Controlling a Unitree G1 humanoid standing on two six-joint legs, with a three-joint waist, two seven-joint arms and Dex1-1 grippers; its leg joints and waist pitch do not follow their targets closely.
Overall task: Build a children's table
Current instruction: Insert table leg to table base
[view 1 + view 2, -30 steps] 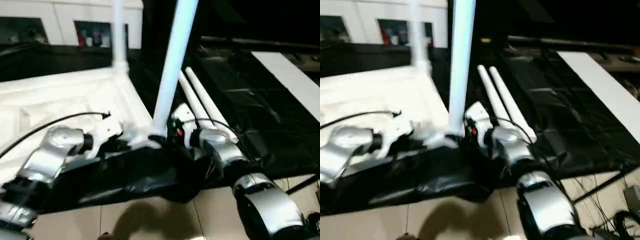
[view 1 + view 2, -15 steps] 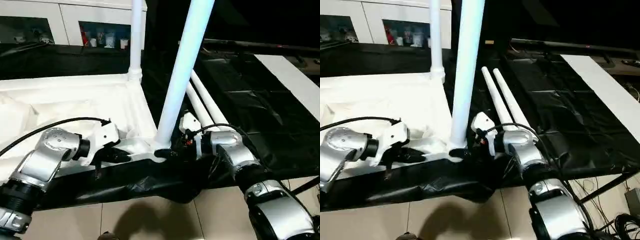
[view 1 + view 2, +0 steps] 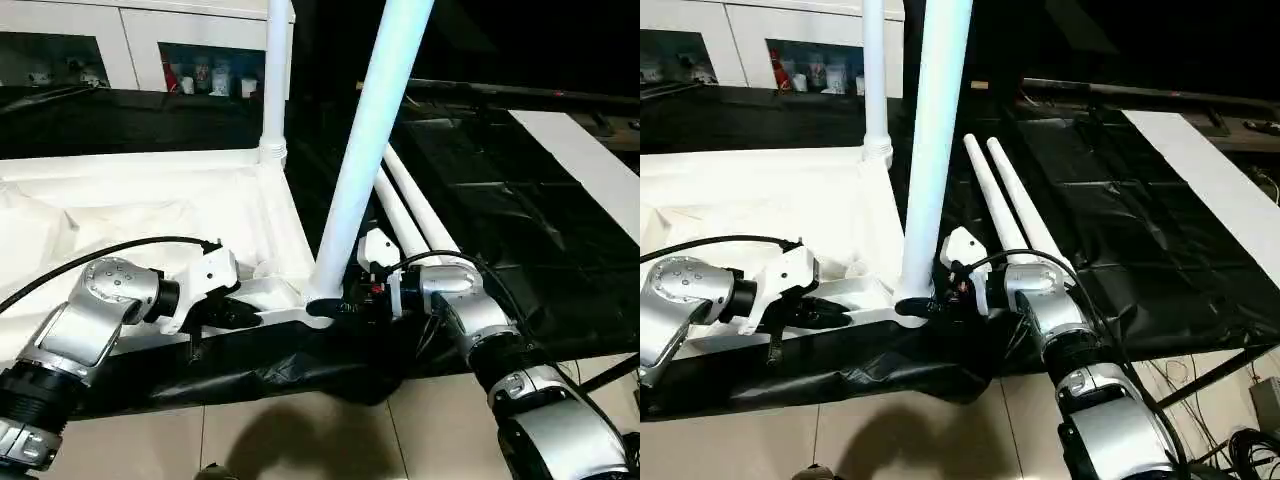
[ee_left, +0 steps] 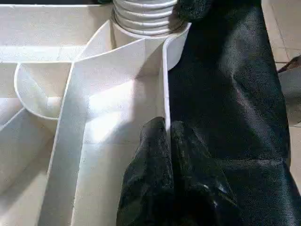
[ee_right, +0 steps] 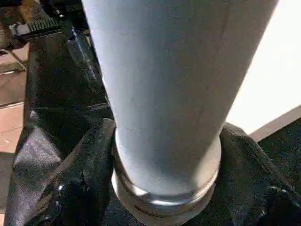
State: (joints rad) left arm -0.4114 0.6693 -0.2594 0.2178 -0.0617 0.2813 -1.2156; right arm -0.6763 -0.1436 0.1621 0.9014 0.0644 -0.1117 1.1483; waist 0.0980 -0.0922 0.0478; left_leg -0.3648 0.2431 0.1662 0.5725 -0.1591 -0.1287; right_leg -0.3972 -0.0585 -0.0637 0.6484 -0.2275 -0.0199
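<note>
While left pincer (image 4: 167,141) pinches tabletop (image 4: 113,108) rim.

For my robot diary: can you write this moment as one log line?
left gripper: shut on tabletop rim | right gripper: around base of near leg | two spare legs: lying on black sheet

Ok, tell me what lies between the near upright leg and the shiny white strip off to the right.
In the right eye view, two loose legs lie side by side on the black sheet between the near upright leg and the white strip; beyond them, bare sheet.
</note>
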